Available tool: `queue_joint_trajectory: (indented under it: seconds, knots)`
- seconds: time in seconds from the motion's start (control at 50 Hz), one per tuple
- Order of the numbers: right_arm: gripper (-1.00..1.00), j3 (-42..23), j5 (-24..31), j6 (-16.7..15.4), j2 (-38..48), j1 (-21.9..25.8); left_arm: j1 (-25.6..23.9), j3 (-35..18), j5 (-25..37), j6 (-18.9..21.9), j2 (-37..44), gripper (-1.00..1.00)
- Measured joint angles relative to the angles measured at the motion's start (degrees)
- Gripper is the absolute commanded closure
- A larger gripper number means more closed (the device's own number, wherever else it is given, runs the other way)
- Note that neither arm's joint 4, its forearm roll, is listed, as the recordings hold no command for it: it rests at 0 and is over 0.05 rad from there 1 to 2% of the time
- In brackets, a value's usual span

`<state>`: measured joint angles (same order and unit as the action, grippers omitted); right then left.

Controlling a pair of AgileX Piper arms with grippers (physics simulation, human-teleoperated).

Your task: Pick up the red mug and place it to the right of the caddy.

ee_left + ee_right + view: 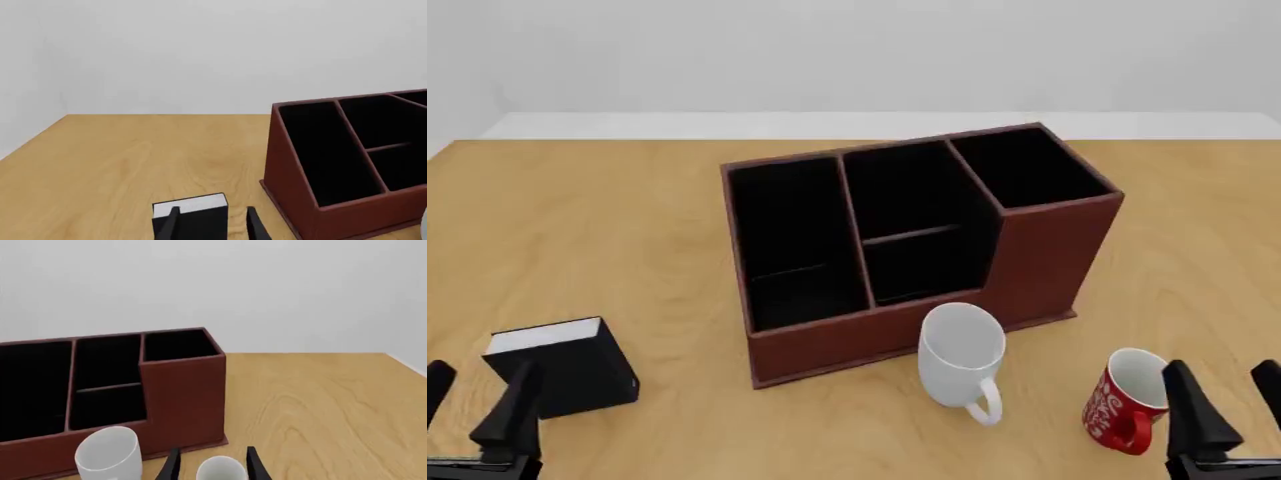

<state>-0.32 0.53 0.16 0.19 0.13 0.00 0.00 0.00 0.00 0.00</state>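
front view: the caddy (914, 250), a reddish-brown box with 4 black-lined compartments, is standing mid-table, its taller compartment at the right end. the white mug (962, 358) is standing just in front of the caddy's front wall, handle pointing toward the camera. the red mug (1125, 399) is sitting upright on the table (601, 230) to the right of the white mug and apart from it, in front of the caddy's right corner, its handle facing the camera. the right gripper (1229, 410) is hanging just beside the red mug on its right, fingers spread apart and holding nothing. the left gripper (475, 405) is hovering at the near left edge, fingers likewise parted and empty, with the small black box (563, 366) lying just past its right finger.

right wrist view: the red mug's white rim (220, 469) is showing between the 2 parted fingers, the white mug beside it.

left wrist view: the black box is lying between that gripper's parted fingers.
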Motion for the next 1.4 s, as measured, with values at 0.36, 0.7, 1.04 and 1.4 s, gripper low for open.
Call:
queue_joint_trajectory:
  seconds: [0.36, 0.7, 1.04, 1.4]
  knots:
    - [-1.00, -1.5, 0.8, -0.4, 0.6, 0.4, 0.0, 0.0, 0.0, 0.0, 0.0, -1.00]
    - [-1.00, -18.6, 12.9, 1.3, 5.7, 1.3, 0.0, 0.0, 0.0, 0.0, 0.0, -1.00]
    - [-1.00, -31.0, 26.1, -1.7, 17.8, -2.6, 0.0, 0.0, 0.0, 0.0, 0.0, -1.00]
    - [-1.00, -32.2, 32.3, 1.4, 25.5, -0.2, 0.0, 0.0, 0.0, 0.0, 0.0, -1.00]
